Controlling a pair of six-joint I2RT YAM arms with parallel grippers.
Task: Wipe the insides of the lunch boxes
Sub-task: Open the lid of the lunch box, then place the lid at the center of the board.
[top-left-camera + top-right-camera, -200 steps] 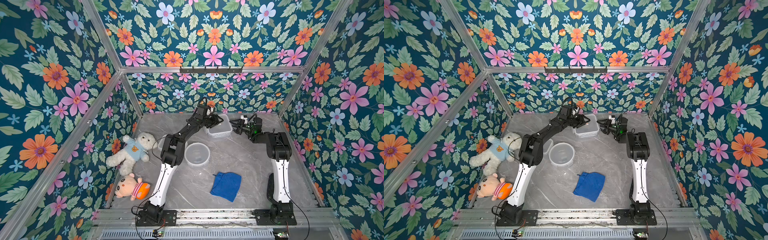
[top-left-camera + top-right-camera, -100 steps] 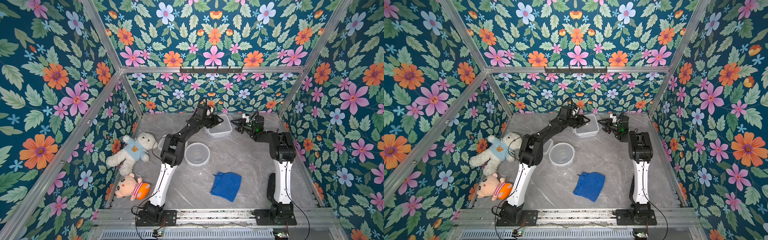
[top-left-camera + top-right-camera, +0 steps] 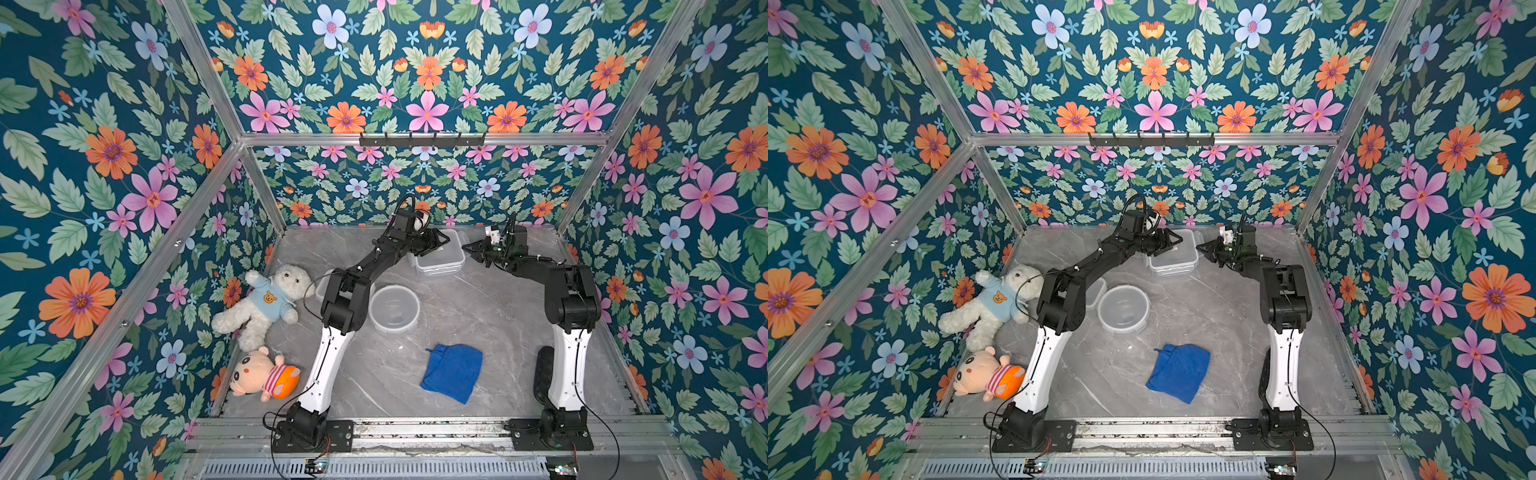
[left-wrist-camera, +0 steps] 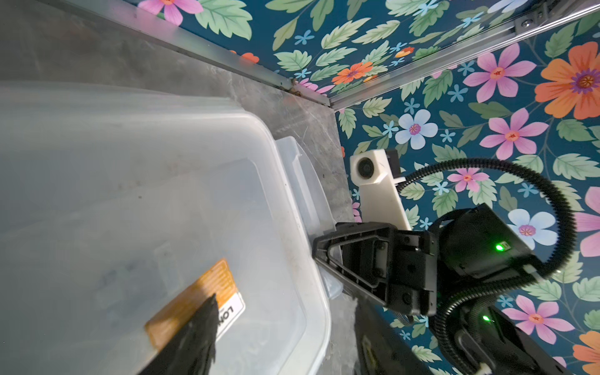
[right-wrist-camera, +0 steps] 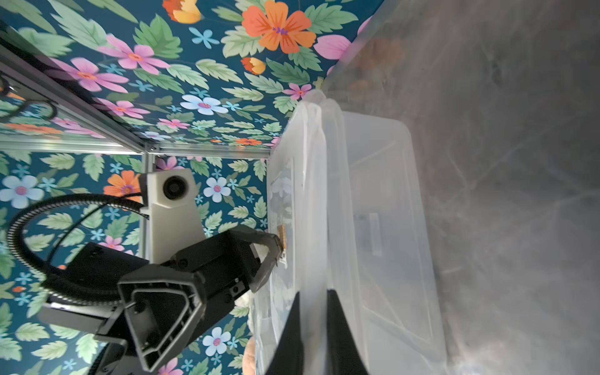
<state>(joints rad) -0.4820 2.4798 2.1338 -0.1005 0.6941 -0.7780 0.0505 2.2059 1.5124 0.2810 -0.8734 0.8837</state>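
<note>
light: bright, even | shadows: soft | wrist views: foreground blurred

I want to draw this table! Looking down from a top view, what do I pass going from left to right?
In a top view: white teddy bear → round lunch box → blue cloth → right arm.

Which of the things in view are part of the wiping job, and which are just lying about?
Job: square lunch box, round lunch box, smaller lunch box mostly hidden behind the left arm, blue cloth.
Lying about: white teddy bear, pink doll, hook rail on the back frame.
</note>
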